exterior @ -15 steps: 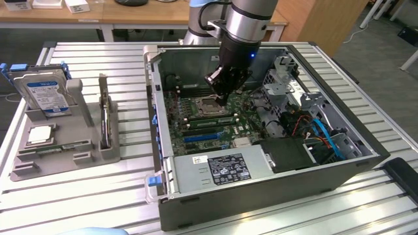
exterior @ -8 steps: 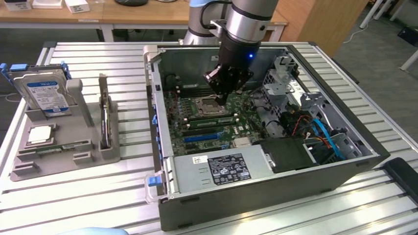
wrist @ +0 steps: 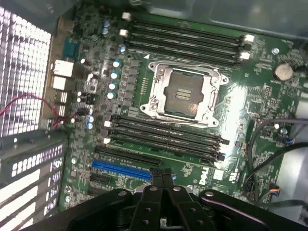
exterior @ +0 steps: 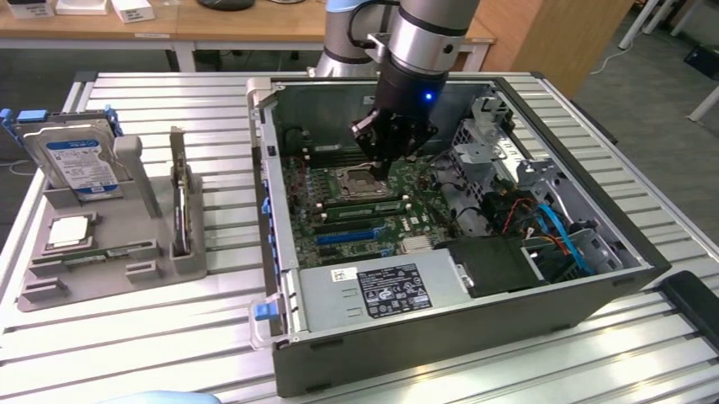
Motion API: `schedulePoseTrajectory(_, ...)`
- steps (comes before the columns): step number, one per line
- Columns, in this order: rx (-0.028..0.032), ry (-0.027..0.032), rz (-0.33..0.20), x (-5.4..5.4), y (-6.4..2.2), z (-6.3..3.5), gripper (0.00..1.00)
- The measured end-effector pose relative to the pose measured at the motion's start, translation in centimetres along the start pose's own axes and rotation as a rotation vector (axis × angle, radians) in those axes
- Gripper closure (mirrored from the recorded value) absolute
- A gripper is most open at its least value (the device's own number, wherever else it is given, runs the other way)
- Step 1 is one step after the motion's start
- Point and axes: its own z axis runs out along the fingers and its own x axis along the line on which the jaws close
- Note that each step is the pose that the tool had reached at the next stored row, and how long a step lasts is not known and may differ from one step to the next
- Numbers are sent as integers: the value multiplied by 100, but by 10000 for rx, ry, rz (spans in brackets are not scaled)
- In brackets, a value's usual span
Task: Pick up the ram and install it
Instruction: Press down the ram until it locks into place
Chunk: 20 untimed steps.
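Note:
The ram [exterior: 96,254], a thin green stick with dark chips, lies in a slot of the grey holder [exterior: 168,269] on the table, at the exterior view's left. My gripper [exterior: 383,172] is far from it, inside the open computer case [exterior: 450,337], hanging over the motherboard [exterior: 418,225] near the empty processor socket [exterior: 350,183]. In the wrist view the gripper [wrist: 161,176] is shut, its fingers pressed together with nothing between them, above the board near the blue slot [wrist: 122,168]. Rows of dark memory slots [wrist: 163,137] run on both sides of the socket [wrist: 183,94].
The holder also carries a blue-labelled hard drive [exterior: 77,164], a square silver processor chip [exterior: 70,229] and an upright card [exterior: 178,198]. Inside the case are the power supply [exterior: 382,290], drive cages [exterior: 494,139] and cables [exterior: 556,231]. The case walls hem in the arm.

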Motion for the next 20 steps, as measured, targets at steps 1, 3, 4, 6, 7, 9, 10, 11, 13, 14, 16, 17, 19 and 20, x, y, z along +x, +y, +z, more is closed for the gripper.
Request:
schedulePoseTrajectory(1, -13, 1, 135, 0, 0, 0, 90)
schedulePoseTrajectory(3, -40, -1, 414, 0, 0, 1, 90)
schedulePoseTrajectory(4, -52, -3, 547, 0, 0, 1, 90)
schedulePoseTrajectory(6, -77, -13, 812, 0, 0, 2, 90)
schedulePoseTrajectory(7, -87, -20, 937, 0, 0, 2, 90)
schedulePoseTrajectory(9, -106, -47, 1158, -1, 0, 2, 90)
schedulePoseTrajectory(10, -113, -73, 1258, 0, 0, 2, 90)
schedulePoseTrajectory(11, -119, -111, 1350, 0, 0, 2, 90)
schedulePoseTrajectory(13, -125, -209, 1517, 0, 1, 3, 90)
schedulePoseTrajectory(14, -125, -274, 1602, 0, 2, 2, 90)
schedulePoseTrajectory(16, -133, -429, 1812, -1, 3, 4, 90)
schedulePoseTrajectory(17, -134, -468, 1871, -1, 4, 4, 90)
schedulePoseTrajectory(19, -133, -528, 1949, -2, 11, 5, 90)
schedulePoseTrajectory(20, -134, -553, 1981, -4, 17, 5, 90)
